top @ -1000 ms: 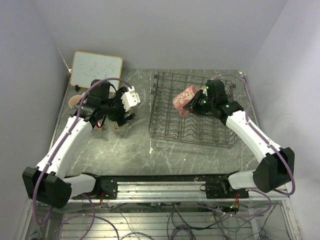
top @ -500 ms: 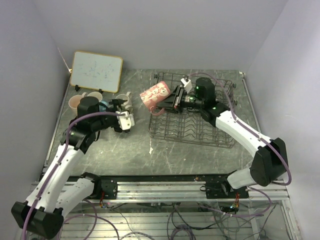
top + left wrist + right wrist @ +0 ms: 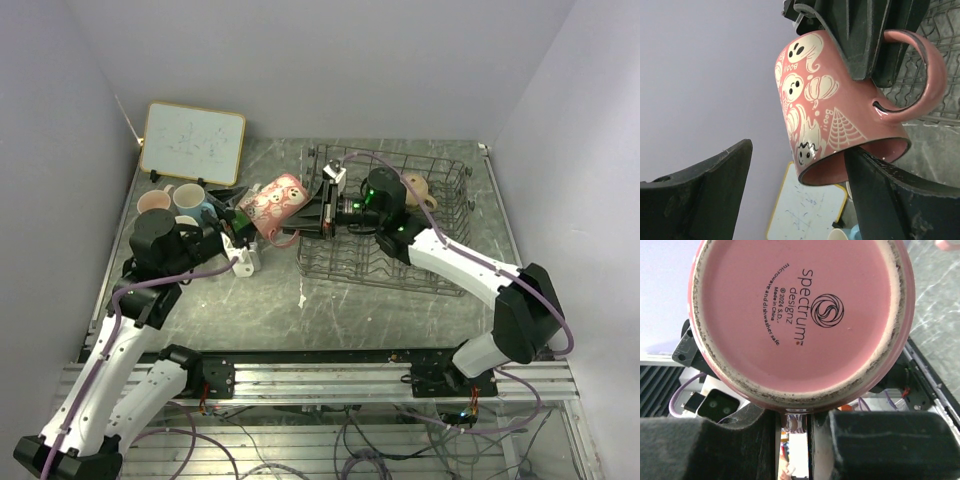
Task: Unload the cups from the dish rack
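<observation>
From above, my right jaws clamp the pink mug point(image 3: 272, 203) out past the dish rack point(image 3: 440, 272), above the bench point(image 3: 330, 305). A tan mug point(image 3: 415, 190) sits in the rack. Left wrist: my left jaws are spread wide either side of its wall, with the whiteboard point(image 3: 805, 210) behind. Right wrist: its base fills the view.

Looks like a robotics lab test cell: plain grey walls point(image 3: 300, 60) boxing in a marble-look table point(image 3: 250, 300), aluminium rail point(image 3: 320, 378) up front, loose cables point(image 3: 350, 440) dangling underneath, small whiteboard point(image 3: 192, 140) propped behind.
</observation>
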